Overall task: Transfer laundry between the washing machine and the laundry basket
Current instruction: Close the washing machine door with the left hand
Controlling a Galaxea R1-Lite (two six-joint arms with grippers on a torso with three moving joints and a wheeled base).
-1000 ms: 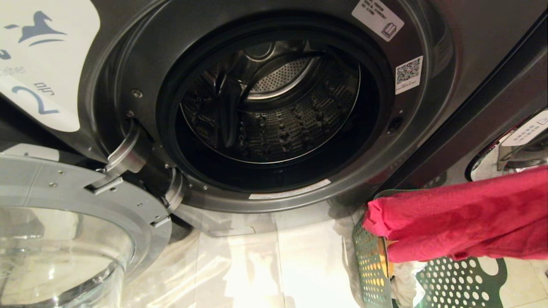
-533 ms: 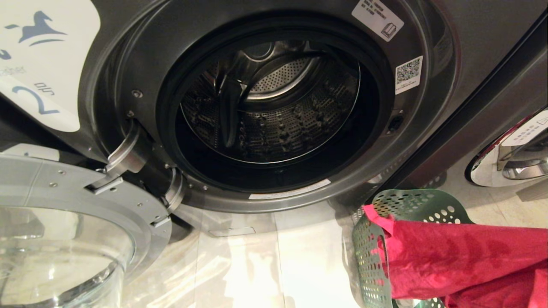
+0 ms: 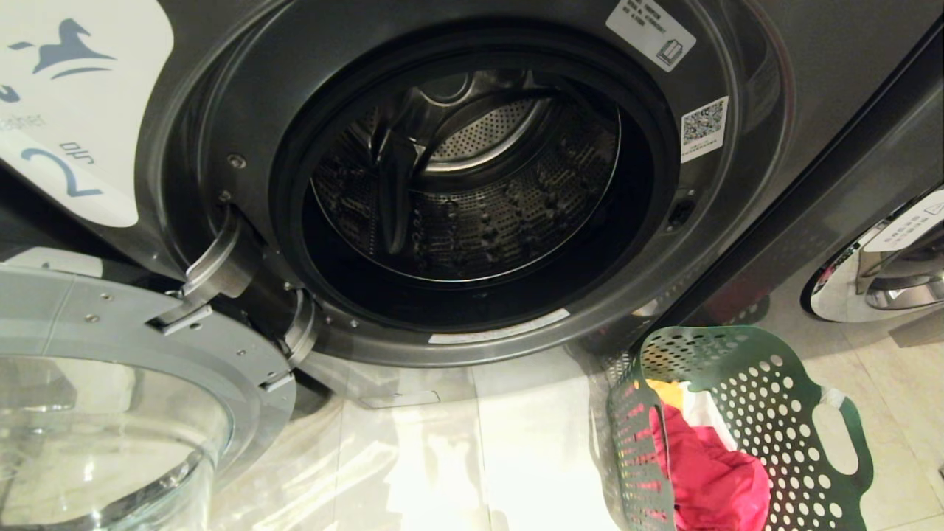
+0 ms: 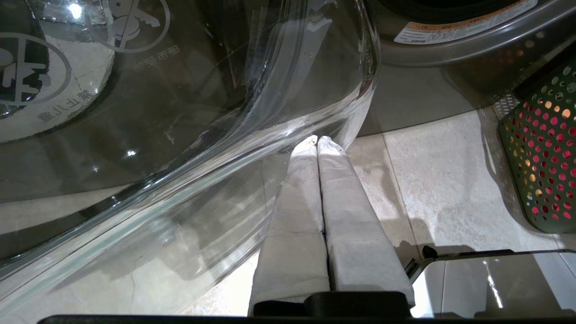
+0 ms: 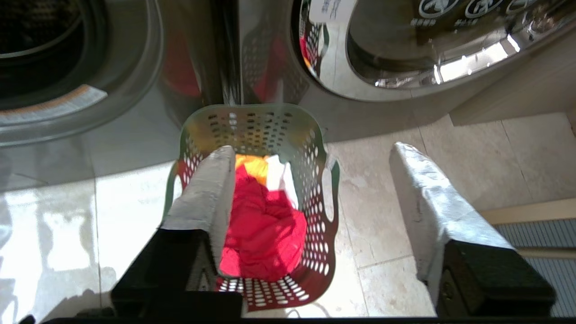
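Red-pink garment (image 5: 263, 234) lies heaped in the green laundry basket (image 5: 315, 148) on top of orange and white pieces, directly below the right pincer (image 5: 310, 155), which hangs over it with fingers spread wide and empty. Left pincer (image 4: 317, 140) closed on nothing, low beside the swung-open glass door (image 4: 180, 135). Washing machine (image 3: 221, 88) drum bare; basket stands on pale tile floor (image 3: 472, 457) at its right foot, beside a second machine (image 5: 405, 54).
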